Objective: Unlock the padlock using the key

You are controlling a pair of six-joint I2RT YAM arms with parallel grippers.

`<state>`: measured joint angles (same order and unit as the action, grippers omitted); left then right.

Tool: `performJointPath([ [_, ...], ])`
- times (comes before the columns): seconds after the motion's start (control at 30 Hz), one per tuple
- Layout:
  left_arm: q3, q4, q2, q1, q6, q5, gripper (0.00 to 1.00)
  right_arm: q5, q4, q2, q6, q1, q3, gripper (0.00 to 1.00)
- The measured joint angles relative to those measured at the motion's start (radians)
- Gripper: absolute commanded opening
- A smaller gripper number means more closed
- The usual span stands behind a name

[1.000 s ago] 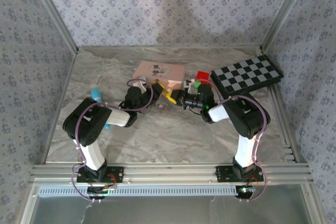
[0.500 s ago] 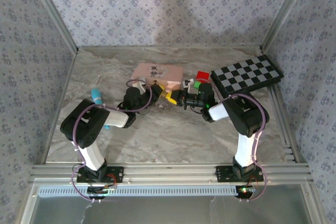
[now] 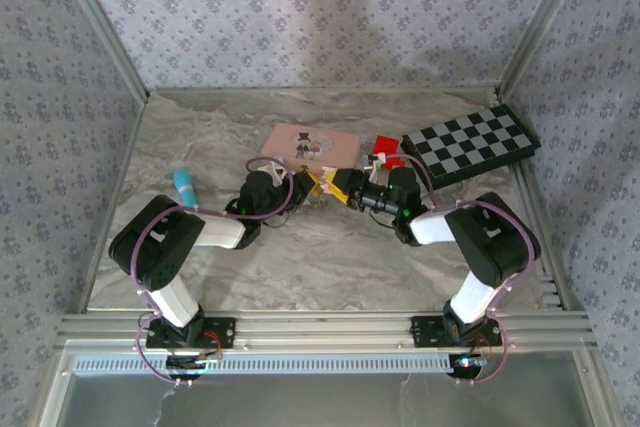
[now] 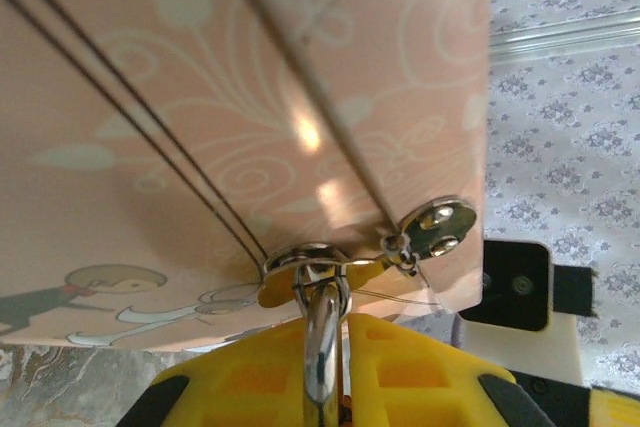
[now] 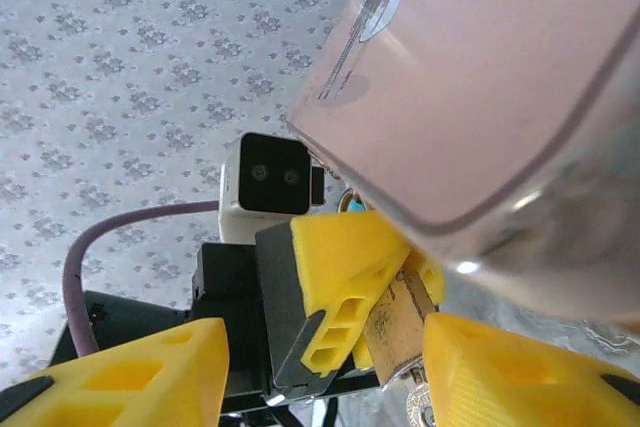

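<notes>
Left wrist view had the padlock (image 4: 318, 319) right under the lens, its silver shackle pinched between the yellow fingers of the left gripper (image 4: 325, 359), which were pressed together on it. The shackle ran up out of those fingers and through the ring hasp (image 4: 300, 269) of the pink box (image 4: 250, 97), which stood straight ahead of the fingertips and close against them. From the right wrist I could see the brass body held in that same grip. The right gripper (image 5: 322, 372) faced the left one nose to nose, its fingers spread, with the padlock in the gap between them. Whether either finger brushed the padlock I could not tell. From above, a red block (image 3: 386, 144) and a chequered board (image 3: 470, 144) lay beyond the right gripper.
</notes>
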<state>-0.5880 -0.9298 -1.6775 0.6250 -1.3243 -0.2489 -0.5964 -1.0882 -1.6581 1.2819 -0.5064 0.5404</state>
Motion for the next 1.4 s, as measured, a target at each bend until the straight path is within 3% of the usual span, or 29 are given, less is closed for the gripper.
performJointPath([
  [0.33, 0.002, 0.015, 0.000, 0.024, 0.006, 0.059, 0.00, 0.166, 0.244, 0.112, -0.140, -0.108, -0.021, 0.52],
  [0.5, 0.004, 0.014, 0.000, 0.032, 0.006, 0.085, 0.00, 0.224, 0.295, 0.117, -0.149, -0.131, -0.021, 0.46],
  [0.67, 0.007, 0.008, 0.000, 0.039, 0.003, 0.093, 0.00, 0.234, 0.197, 0.026, -0.101, -0.134, -0.024, 0.37],
  [0.77, 0.017, 0.014, 0.000, 0.041, 0.003, 0.121, 0.00, 0.223, 0.066, -0.049, -0.048, -0.135, -0.032, 0.26],
  [0.93, 0.032, 0.014, 0.000, 0.041, 0.002, 0.151, 0.00, 0.210, -0.151, -0.161, 0.049, -0.138, -0.053, 0.19],
  [1.07, 0.036, 0.005, 0.000, 0.043, -0.005, 0.152, 0.00, 0.217, -0.226, -0.184, 0.092, -0.140, -0.074, 0.00],
  [1.4, 0.048, -0.036, 0.000, 0.045, -0.012, 0.162, 0.00, 0.222, -0.270, -0.195, 0.134, -0.140, -0.076, 0.00],
])
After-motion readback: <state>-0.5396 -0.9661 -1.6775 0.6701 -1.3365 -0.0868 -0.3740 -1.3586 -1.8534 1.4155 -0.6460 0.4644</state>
